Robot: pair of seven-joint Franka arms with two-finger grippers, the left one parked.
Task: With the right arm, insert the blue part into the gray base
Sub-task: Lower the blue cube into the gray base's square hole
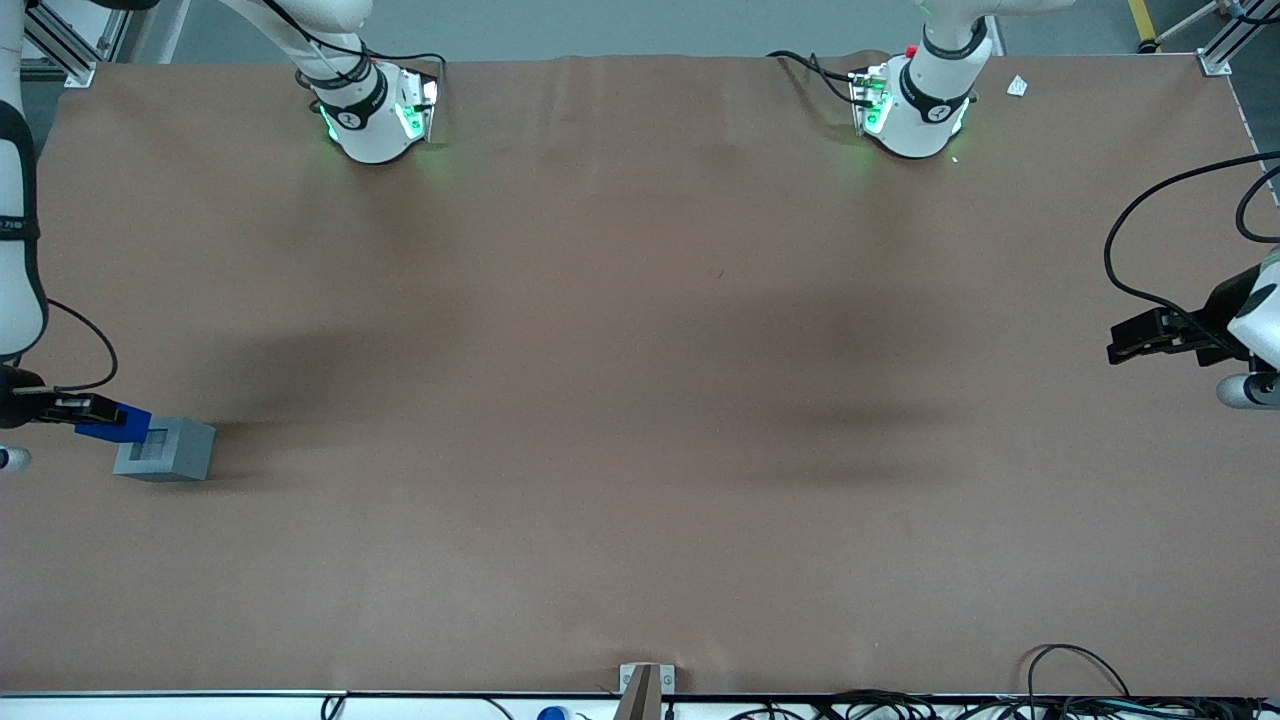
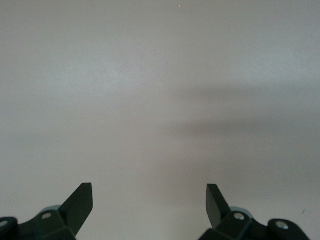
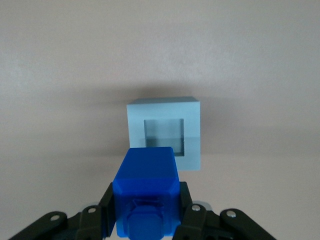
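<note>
My gripper [image 1: 100,410] is raised at my end of the table [image 1: 640,400], and my jaws are squeezed tight on the blue part [image 3: 146,192]. The gray base [image 3: 165,132] sits on the table just ahead of my jaws and below. Its square hole faces up

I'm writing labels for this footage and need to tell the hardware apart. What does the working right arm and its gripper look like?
The right arm is white with rounded links and a black band carrying small white lettering. A thin black cable loops beside it. Its gripper, at the working arm's end of the table, is black with two fingers; the wrist view shows angular black finger mounts with silver screws.
</note>
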